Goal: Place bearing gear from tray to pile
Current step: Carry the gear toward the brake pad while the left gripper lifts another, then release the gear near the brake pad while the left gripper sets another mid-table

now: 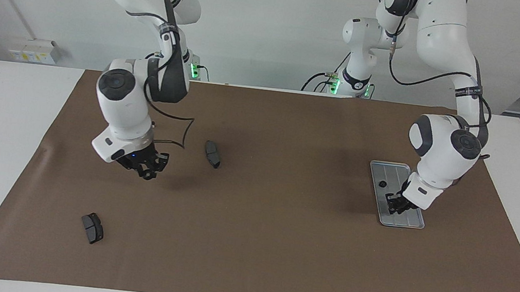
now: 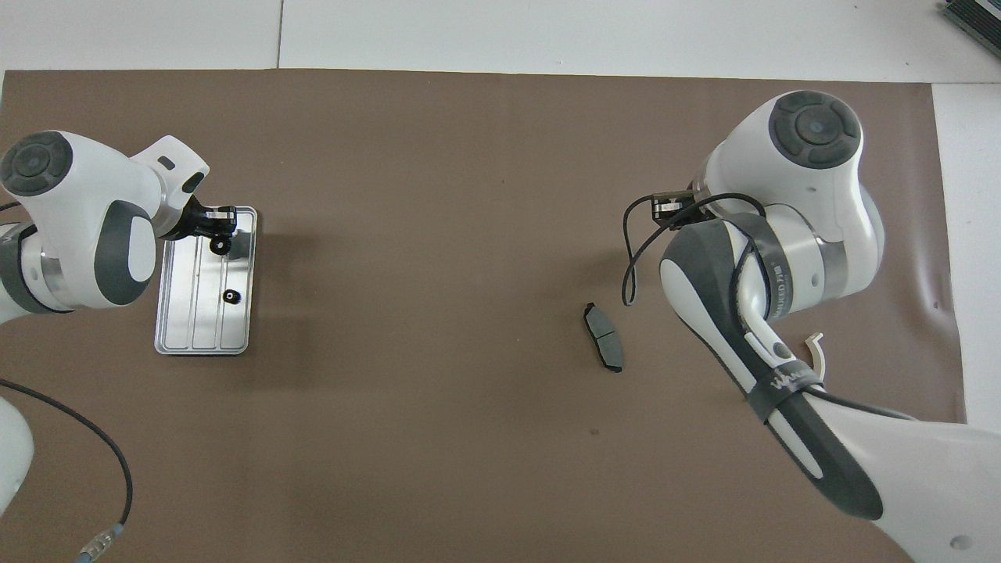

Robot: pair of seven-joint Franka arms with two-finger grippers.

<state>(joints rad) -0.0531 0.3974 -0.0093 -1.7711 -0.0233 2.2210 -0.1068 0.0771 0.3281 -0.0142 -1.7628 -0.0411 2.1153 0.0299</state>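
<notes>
dark grey curved pad: sitting on the brown mat, well apart from the tray, way down at the right arm's end of the table. Not part of the job.
right gripper: hanging over bare mat, also well apart from the tray. Honestly can't tell if it's open or closed, or carrying anything.
second dark grey pad: on the mat between the right gripper and the tray, closer to the gripper.
pile: no group of black discs showing anywhere on the mat, so the drop spot isn't obvious.
flat silver-grey grooved metal tray: lies at the left arm's end of the table.
spare gear: a small black disc with a centre hole, loose in the tray at the end nearer the robots.
small black round bearing gear: just over the tray near its farther end, right at the left gripper's tips, just being lifted.
left gripper: low over the tray, tips pinched together, and it looks like they've got that gear.
handling guess: tiny, light, rigid part. It won't squash, but it's probably slick on the smooth metal and easy to flick away.
where to grab: across the outer rim, squarely, then lift straight up clear of the tray's raised edge.
</notes>
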